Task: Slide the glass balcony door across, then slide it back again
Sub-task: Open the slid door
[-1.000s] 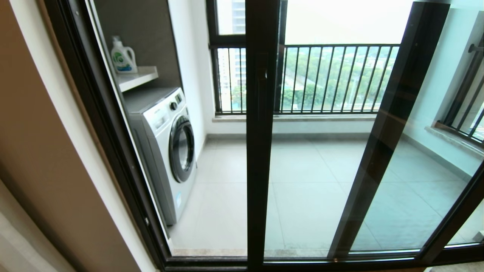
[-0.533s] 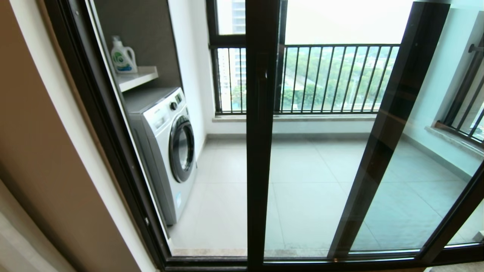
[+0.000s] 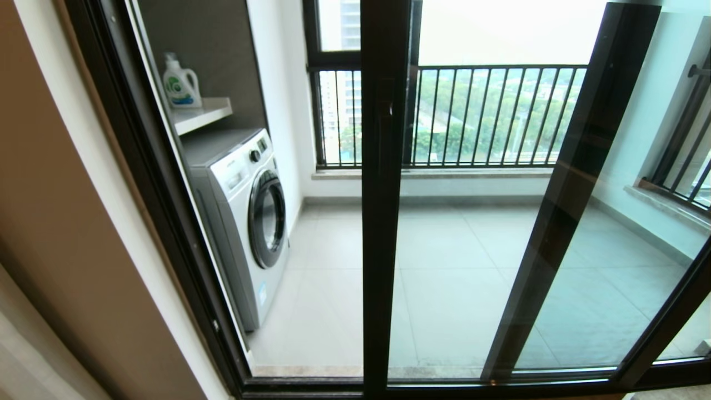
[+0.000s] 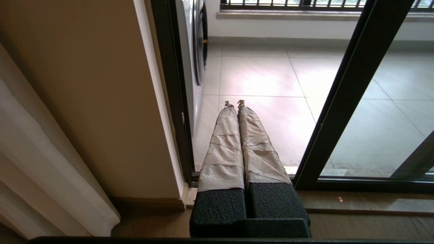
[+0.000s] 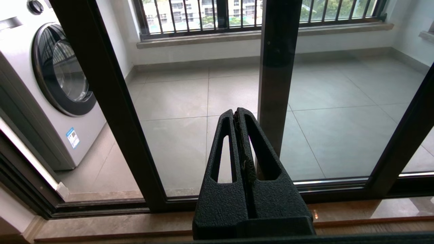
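Note:
The glass balcony door stands partly slid across; its dark upright [image 3: 382, 233] carries a small latch handle [image 3: 385, 114]. The same upright shows in the left wrist view [image 4: 342, 101] and the right wrist view [image 5: 108, 112]. Left of it the doorway looks open down to the side jamb [image 3: 166, 222]. Neither gripper shows in the head view. My left gripper [image 4: 234, 102], its fingers wrapped in pale tape, is shut and empty, low in front of the opening. My right gripper [image 5: 237, 110] is shut and empty, facing the door's glass, apart from it.
A second dark-framed panel upright [image 3: 561, 222] stands behind the door. On the balcony are a white washing machine [image 3: 244, 211], a detergent bottle [image 3: 180, 83] on a shelf, and a black barred railing [image 3: 489, 111]. A white curtain [image 4: 40, 162] hangs by the beige wall.

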Controlling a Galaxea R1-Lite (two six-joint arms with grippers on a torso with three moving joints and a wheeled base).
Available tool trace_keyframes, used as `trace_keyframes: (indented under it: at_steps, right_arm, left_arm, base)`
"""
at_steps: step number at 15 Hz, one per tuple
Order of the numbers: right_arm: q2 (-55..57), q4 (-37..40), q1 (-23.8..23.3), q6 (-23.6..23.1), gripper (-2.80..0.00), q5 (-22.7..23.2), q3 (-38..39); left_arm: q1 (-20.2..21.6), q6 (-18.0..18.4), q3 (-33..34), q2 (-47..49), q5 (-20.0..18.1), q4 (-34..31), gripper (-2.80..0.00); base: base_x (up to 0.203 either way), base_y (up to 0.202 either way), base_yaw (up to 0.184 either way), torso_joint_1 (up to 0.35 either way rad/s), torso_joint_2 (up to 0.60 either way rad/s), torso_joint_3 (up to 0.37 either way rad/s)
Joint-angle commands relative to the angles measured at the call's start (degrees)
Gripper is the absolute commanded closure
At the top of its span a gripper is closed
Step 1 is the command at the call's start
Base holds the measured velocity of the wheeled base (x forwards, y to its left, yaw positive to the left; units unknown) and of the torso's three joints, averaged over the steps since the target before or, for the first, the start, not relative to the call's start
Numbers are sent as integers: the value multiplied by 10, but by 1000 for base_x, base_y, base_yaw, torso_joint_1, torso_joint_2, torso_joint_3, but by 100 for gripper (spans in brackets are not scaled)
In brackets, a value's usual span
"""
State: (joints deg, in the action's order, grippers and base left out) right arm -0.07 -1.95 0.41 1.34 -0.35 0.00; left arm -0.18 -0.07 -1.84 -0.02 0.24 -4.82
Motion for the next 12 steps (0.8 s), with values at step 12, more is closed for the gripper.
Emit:
trace_keyframes:
  at_steps: [12]
  right_arm:
    - [313,10,10,26,0,129,-298]
  left_arm:
    - [0,0,0,1,0,-1,0]
  base:
    - [0,0,0,0,0,0]
